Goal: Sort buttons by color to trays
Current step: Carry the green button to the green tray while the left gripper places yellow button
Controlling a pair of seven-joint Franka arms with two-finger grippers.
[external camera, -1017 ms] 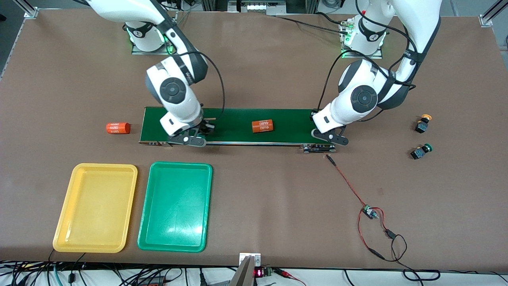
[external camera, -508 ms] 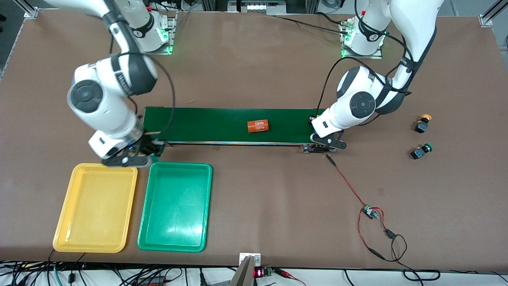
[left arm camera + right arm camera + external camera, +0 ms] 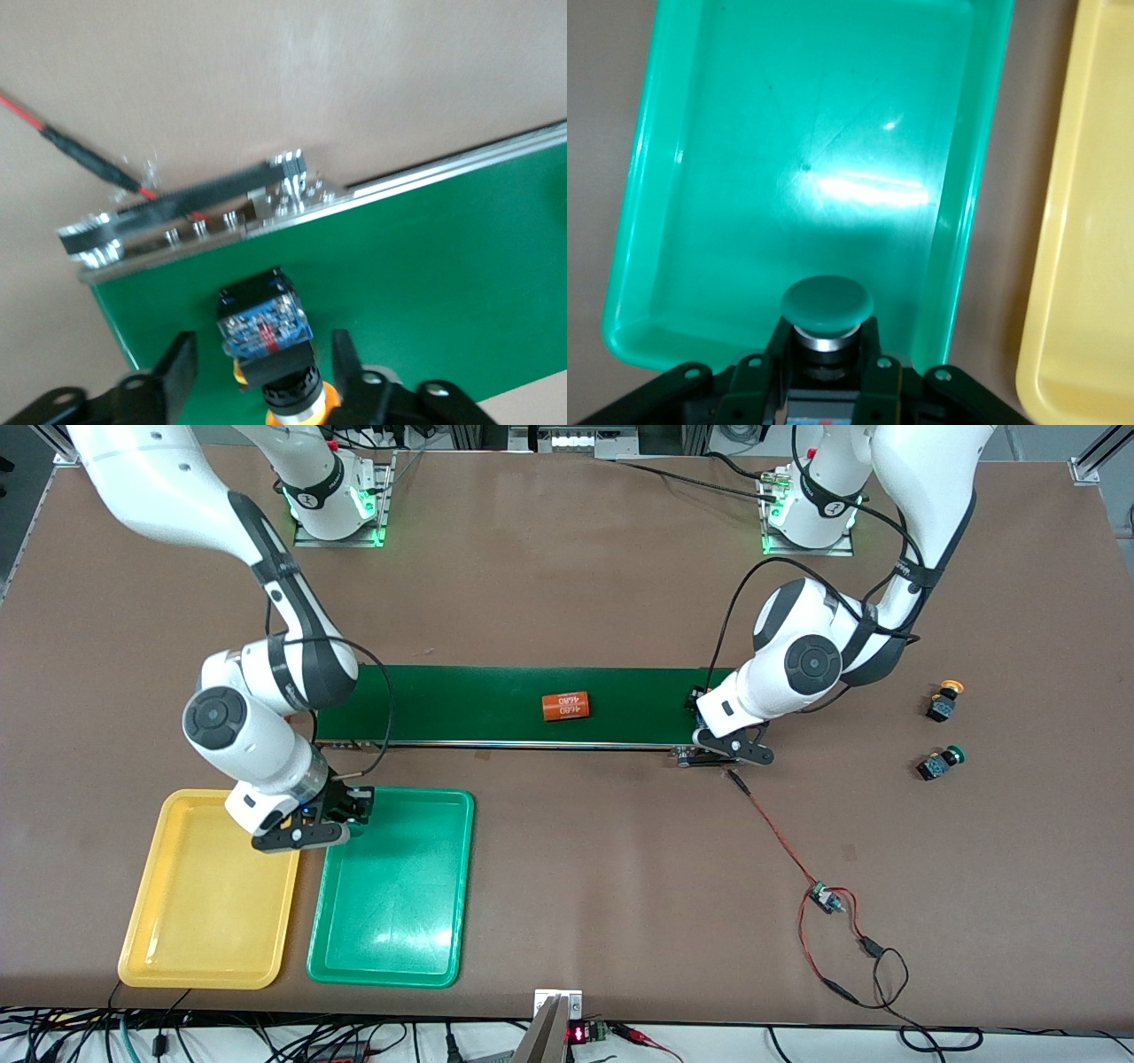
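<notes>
My right gripper (image 3: pixel 310 825) hangs over the green tray (image 3: pixel 399 903) at its edge beside the yellow tray (image 3: pixel 213 921). It is shut on a green-capped button (image 3: pixel 827 305), which shows in the right wrist view over the green tray (image 3: pixel 744 177). My left gripper (image 3: pixel 731 749) is low over the conveyor belt's (image 3: pixel 461 704) end, open, fingers astride a yellow-orange-capped button (image 3: pixel 266 328) lying on the belt (image 3: pixel 443 283), not touching it. Two more buttons lie on the table at the left arm's end: a yellow-capped one (image 3: pixel 945 700) and a green-capped one (image 3: pixel 941 763).
An orange cylinder (image 3: pixel 566 706) with white print lies mid-belt. A small controller board (image 3: pixel 824 897) with red and black wires trails from the belt's end toward the front edge. The yellow tray also shows in the right wrist view (image 3: pixel 1090 221).
My right arm swung from the belt's end to over the trays, carrying the green-capped button. The orange cylinder rode along the belt toward the right arm's end. The left gripper barely moved.
</notes>
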